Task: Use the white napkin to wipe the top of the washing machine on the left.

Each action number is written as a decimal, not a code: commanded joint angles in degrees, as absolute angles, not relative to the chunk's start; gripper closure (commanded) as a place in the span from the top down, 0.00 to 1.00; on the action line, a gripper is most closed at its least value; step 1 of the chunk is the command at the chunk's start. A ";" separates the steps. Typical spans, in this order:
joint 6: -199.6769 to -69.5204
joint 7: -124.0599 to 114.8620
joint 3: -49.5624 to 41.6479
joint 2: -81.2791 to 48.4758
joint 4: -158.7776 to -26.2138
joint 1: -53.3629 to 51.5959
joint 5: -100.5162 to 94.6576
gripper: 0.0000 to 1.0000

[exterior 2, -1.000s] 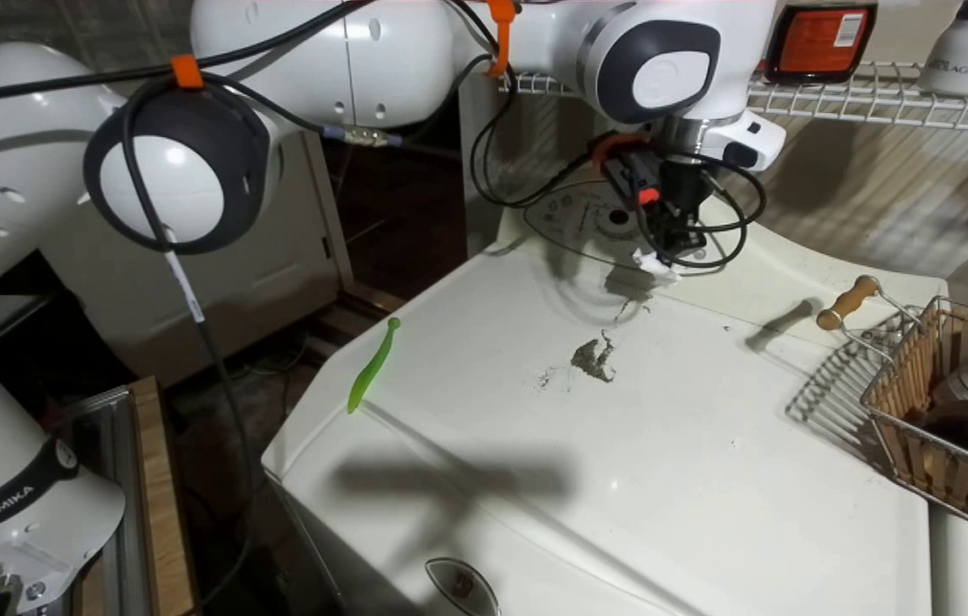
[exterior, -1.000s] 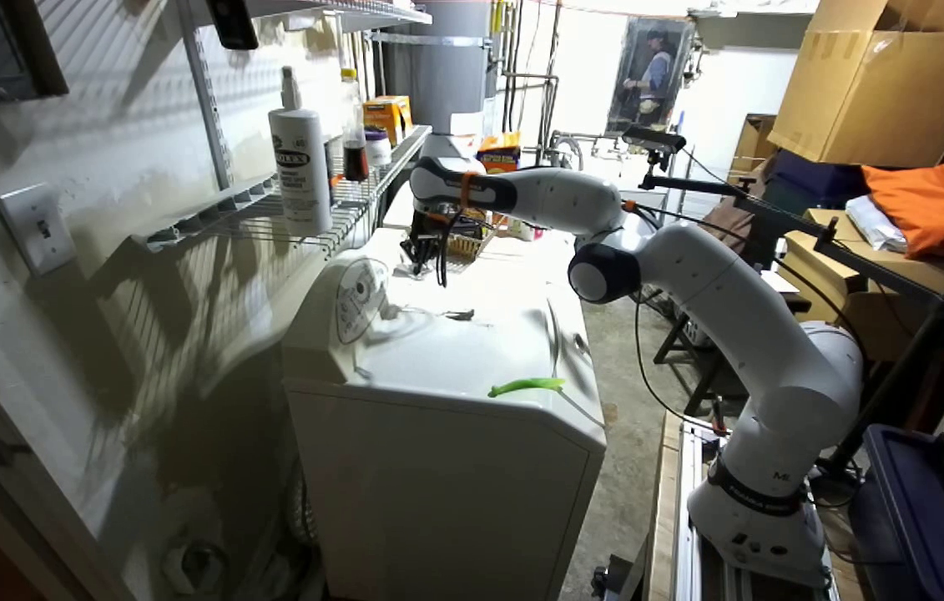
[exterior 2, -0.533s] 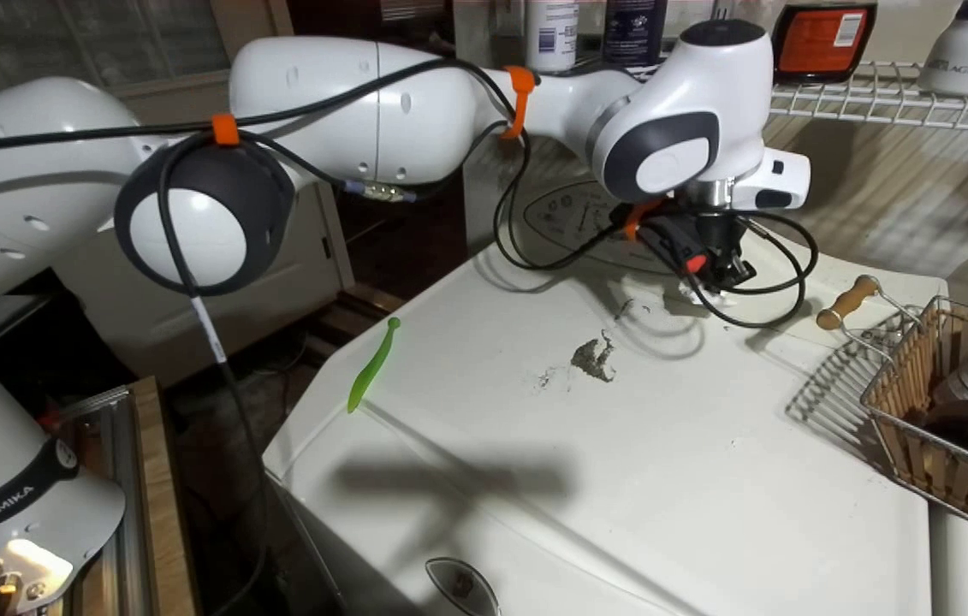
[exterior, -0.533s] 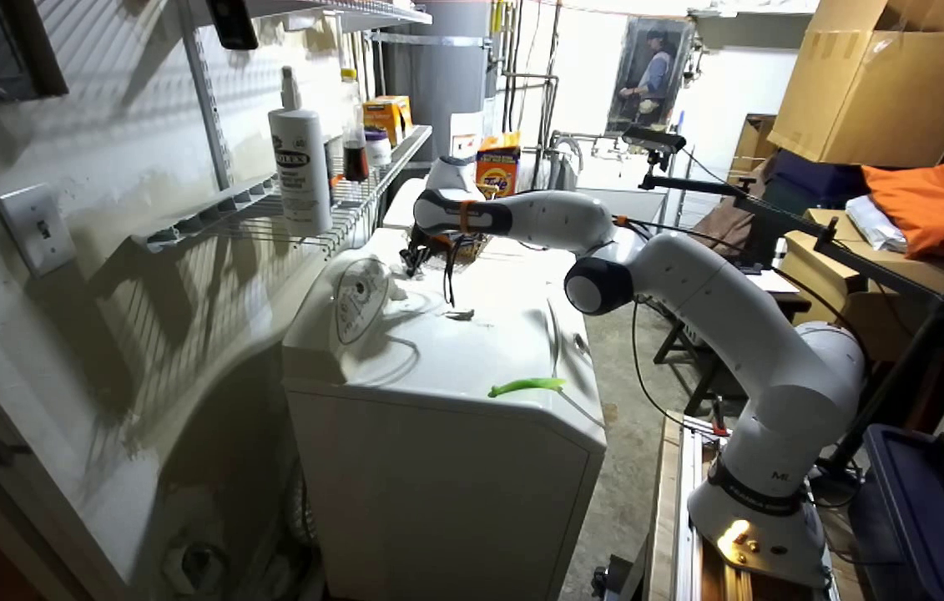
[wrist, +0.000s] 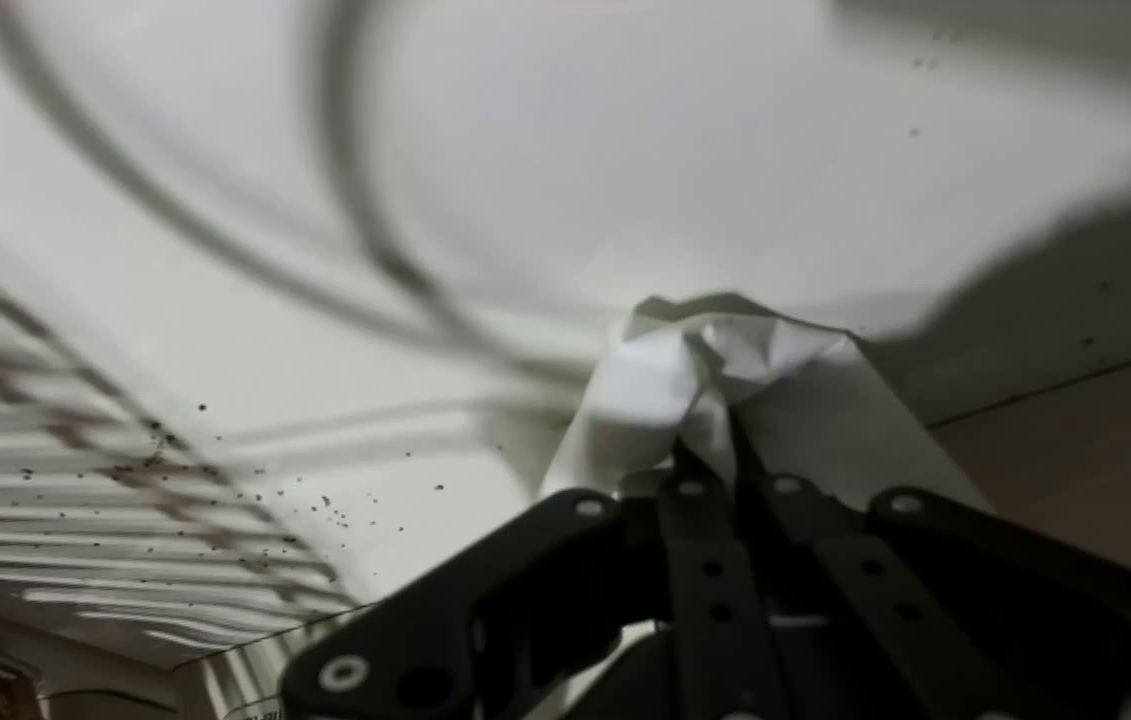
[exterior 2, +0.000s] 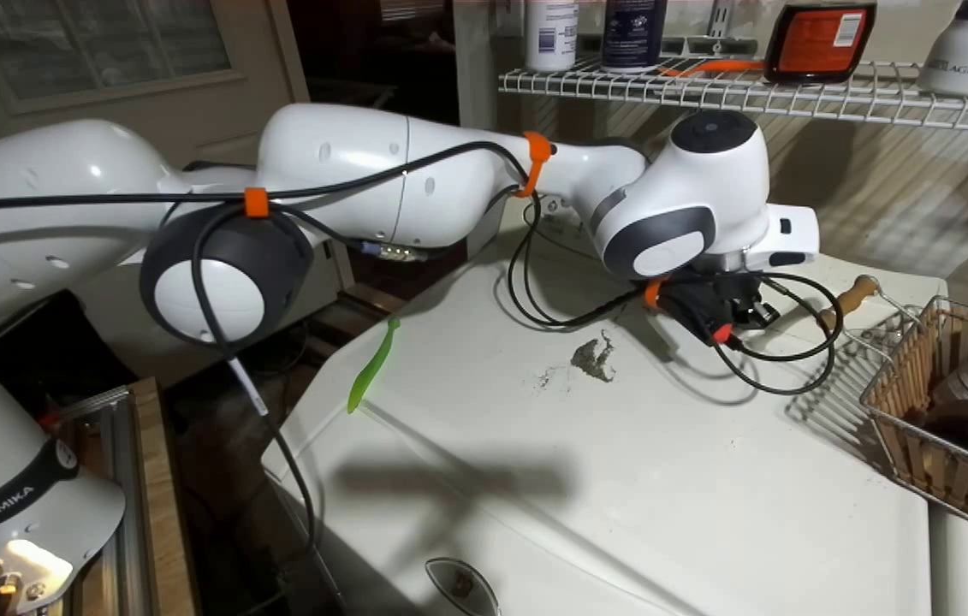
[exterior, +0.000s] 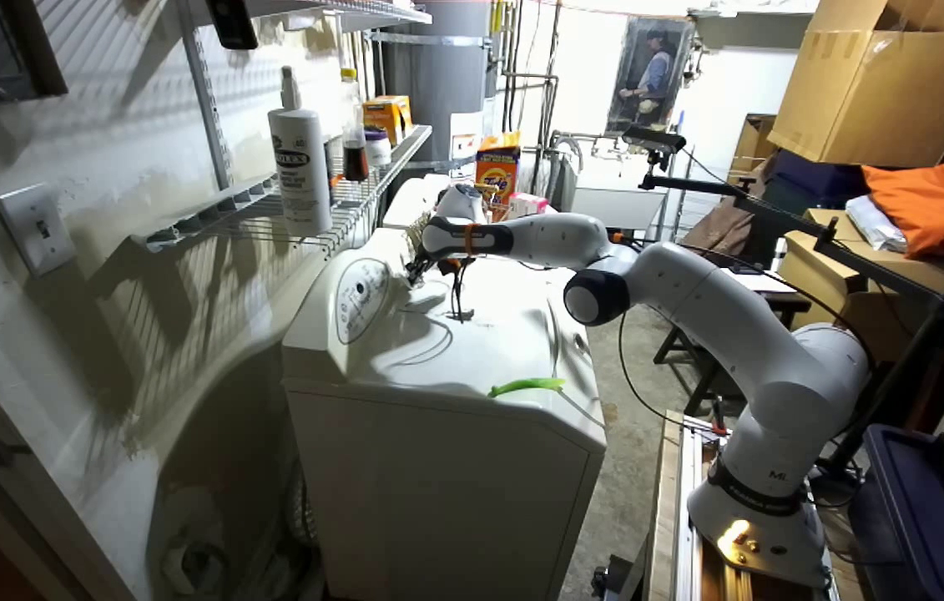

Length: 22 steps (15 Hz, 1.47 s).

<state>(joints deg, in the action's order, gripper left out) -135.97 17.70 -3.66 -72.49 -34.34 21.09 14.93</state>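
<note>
The surface (exterior 2: 680, 479), the white top of the washing machine (exterior: 438, 476), carries a thin green strip (exterior 2: 372, 368) near one edge; a ragged dark patch (exterior 2: 591, 359) lies toward the middle; a basket (exterior 2: 946, 479) stands at another edge, whether wholly on it cannot be told.

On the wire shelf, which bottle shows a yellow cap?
The clear bottle with dark contents, beyond the tall white bottle, whose slim top is pale.

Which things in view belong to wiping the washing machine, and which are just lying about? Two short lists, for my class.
For the job:
white napkin
hand gripping it
washing machine

Lying about:
green strip
wire basket
tall white bottle
Tide box
large cardboard box
</note>
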 commanded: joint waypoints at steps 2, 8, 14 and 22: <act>-137.63 23.39 0.85 -73.59 -33.41 22.84 17.24 0.01; -135.98 16.89 0.64 -71.29 -34.49 22.35 16.12 0.01; -137.67 14.70 1.67 -70.50 -33.53 21.90 16.59 0.01; -142.48 18.44 3.58 -73.61 -32.24 23.54 16.34 0.01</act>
